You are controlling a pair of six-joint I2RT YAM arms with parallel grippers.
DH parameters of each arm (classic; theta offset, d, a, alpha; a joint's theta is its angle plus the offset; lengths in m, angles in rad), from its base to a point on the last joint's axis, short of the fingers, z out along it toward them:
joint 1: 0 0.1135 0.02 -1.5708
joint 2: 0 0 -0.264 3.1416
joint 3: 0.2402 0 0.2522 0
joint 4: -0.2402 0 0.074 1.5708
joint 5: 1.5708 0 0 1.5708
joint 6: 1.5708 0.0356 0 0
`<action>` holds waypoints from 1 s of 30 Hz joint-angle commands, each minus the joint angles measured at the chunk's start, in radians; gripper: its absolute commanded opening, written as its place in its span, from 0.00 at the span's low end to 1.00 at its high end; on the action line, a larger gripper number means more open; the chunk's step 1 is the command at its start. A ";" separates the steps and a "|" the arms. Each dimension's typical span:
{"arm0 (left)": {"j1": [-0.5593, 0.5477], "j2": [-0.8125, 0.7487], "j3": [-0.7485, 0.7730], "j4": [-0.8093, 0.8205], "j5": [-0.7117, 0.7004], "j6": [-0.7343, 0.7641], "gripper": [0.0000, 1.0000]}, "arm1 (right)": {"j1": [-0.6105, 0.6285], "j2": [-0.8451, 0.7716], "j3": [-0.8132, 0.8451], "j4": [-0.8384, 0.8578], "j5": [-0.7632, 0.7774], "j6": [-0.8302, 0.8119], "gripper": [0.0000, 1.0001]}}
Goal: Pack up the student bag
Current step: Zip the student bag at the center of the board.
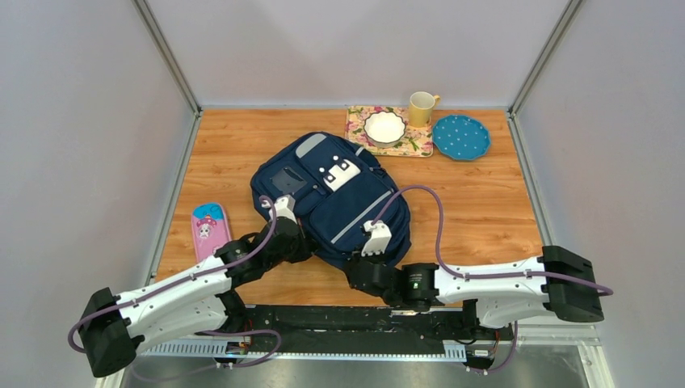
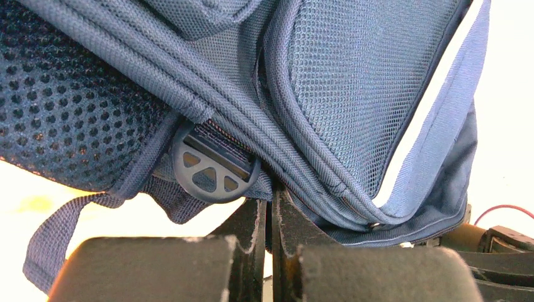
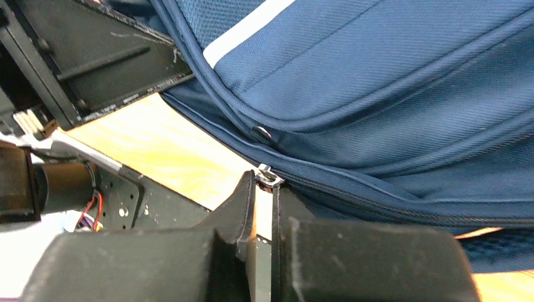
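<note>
Student bag (image 1: 331, 198): lies flat on the wooden worktop (image 1: 485, 202), front pockets up, directly ahead of both grippers. Its contents are hidden.

Left gripper (image 1: 283, 212): fingers together, tips against the bag's piped lower seam. Whether fabric is pinched between them cannot be told. Just left of the tips sits a round grey plastic buckle (image 2: 214, 170) with spoked cut-outs. Beyond it is coarse open mesh padding (image 2: 63, 107), and a woven webbing strap (image 2: 56, 239) hangs loose.

Right gripper (image 1: 376, 238): clamped on the small metal zipper pull (image 3: 269, 176) at the bag's near edge. Zipper teeth run rightward from the tips, closed. Above the tips are ribbed navy fabric and a pale reflective stripe (image 3: 245, 31).

Left of the left gripper, apart from the bag, lies a pink oblong pencil case (image 1: 210, 229).

Well beyond the right gripper, a floral placemat (image 1: 359, 121) carries a white bowl (image 1: 384, 127). A yellow mug (image 1: 421, 107) and a teal dotted plate (image 1: 460, 137) stand beside it. The mug's interior is not visible.
</note>
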State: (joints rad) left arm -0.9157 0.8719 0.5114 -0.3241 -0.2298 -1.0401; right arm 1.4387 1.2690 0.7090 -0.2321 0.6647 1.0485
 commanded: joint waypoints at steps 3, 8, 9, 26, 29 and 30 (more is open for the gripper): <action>-0.003 -0.073 0.030 -0.110 -0.060 0.064 0.00 | -0.027 -0.083 -0.054 -0.096 -0.036 -0.203 0.00; -0.002 -0.082 0.006 -0.066 -0.019 0.077 0.00 | -0.038 -0.068 -0.075 -0.072 -0.137 -0.274 0.00; -0.003 -0.082 0.001 -0.046 -0.008 0.075 0.00 | -0.043 -0.065 -0.080 -0.058 -0.143 -0.269 0.00; -0.002 -0.065 -0.051 0.076 0.115 0.051 0.00 | -0.097 -0.004 -0.045 -0.045 -0.025 -0.038 0.33; -0.003 -0.063 -0.054 0.083 0.119 0.046 0.00 | -0.097 0.055 -0.010 -0.128 0.004 0.005 0.25; -0.003 -0.063 -0.056 0.091 0.121 0.046 0.00 | -0.097 0.069 0.000 -0.162 0.012 0.018 0.20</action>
State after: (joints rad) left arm -0.9119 0.8230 0.4446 -0.3061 -0.1967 -1.0008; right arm 1.3716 1.2682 0.6640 -0.2531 0.5159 1.0145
